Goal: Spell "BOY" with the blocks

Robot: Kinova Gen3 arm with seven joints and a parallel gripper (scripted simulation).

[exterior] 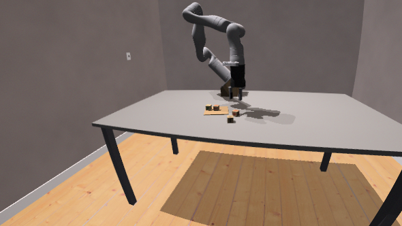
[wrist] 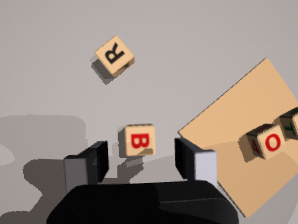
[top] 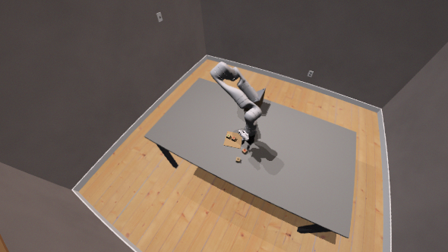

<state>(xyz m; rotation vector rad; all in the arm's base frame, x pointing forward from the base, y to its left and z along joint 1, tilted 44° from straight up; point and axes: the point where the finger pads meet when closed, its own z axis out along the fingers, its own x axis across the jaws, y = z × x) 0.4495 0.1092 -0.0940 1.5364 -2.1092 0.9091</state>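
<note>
Fingers of the gripper (wrist: 141, 160) stand wide apart with nothing between them, hanging above the B block (wrist: 137, 141), which lies on the grey worktop (wrist: 200, 23) just beside the tan mat (wrist: 256, 123), off its edge. Its red B reads sideways in the wrist view. On the mat sits the O block (wrist: 269, 143); a second block next to it is cut off by the frame edge, its letter unreadable. Farther off lies the R block (wrist: 115, 55), well apart from the mat. In the top and exterior views the blocks are too small for any letters to show.
</note>
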